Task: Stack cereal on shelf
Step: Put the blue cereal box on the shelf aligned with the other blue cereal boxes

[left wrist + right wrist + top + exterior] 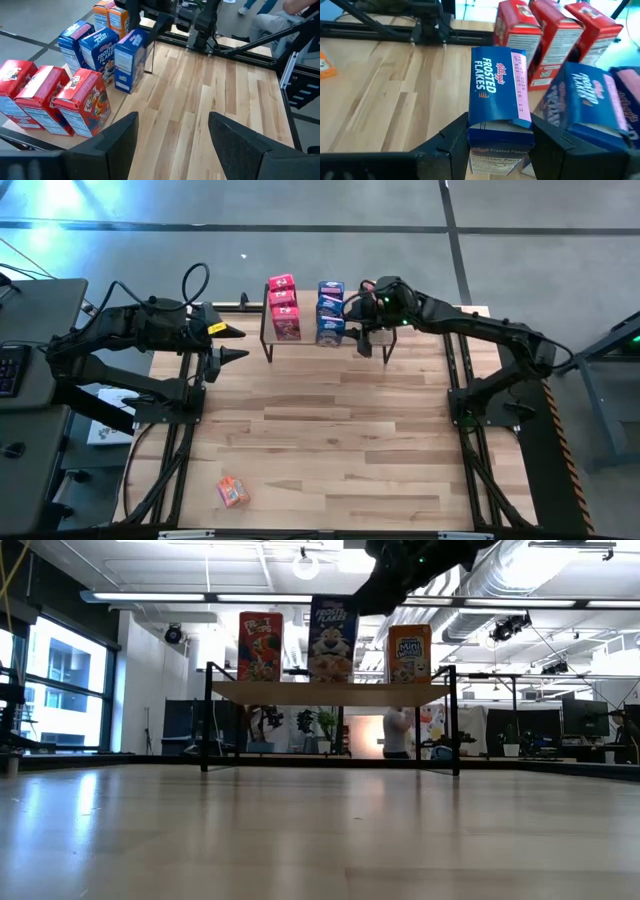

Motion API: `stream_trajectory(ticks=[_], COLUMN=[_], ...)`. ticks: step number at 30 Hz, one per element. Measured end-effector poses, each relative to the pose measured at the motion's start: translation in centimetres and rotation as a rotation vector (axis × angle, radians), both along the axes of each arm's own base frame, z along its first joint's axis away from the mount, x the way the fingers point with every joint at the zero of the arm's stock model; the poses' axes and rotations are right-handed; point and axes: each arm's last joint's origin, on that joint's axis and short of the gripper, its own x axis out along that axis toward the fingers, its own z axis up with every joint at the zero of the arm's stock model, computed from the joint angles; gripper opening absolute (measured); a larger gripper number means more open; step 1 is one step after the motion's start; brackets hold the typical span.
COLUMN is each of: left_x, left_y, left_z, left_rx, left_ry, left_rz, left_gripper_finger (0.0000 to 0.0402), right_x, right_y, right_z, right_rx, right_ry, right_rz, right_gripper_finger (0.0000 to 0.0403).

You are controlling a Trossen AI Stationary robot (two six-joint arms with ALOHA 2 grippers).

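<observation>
We see the right gripper (500, 137) clamped on a blue cereal box (499, 90) at the shelf (372, 340).
Three red boxes (284, 307) and the other blue ones (331, 320) stand upright on the shelf. One orange box (232, 492) lies on the table (340, 430), well apart. The left gripper (232, 343) waits beside the shelf, its fingers parted and empty.

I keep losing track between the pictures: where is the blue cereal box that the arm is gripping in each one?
High view: blue cereal box, front of the shelf's middle row.
Low view: middle box on the shelf.
Left wrist view: upper left, beyond the red boxes.
Right wrist view: centre, inside the right gripper.
Shared landmark: the red boxes.
</observation>
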Motion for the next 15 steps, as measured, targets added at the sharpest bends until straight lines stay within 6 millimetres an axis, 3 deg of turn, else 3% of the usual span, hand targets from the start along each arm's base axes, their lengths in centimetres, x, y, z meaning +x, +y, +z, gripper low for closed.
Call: stream_trajectory(ticks=[15], left_x=[0.01], left_y=[0.0], left_z=[-0.01], left_rx=[0.0], left_ry=[0.001], left_rz=[0.0], left_gripper_finger=[0.0232], right_x=[-0.11], right_y=[-1.11], right_z=[-0.07], right_rx=[-0.033], right_ry=[0.03], right_rz=[0.041], right_gripper_finger=[0.0158])
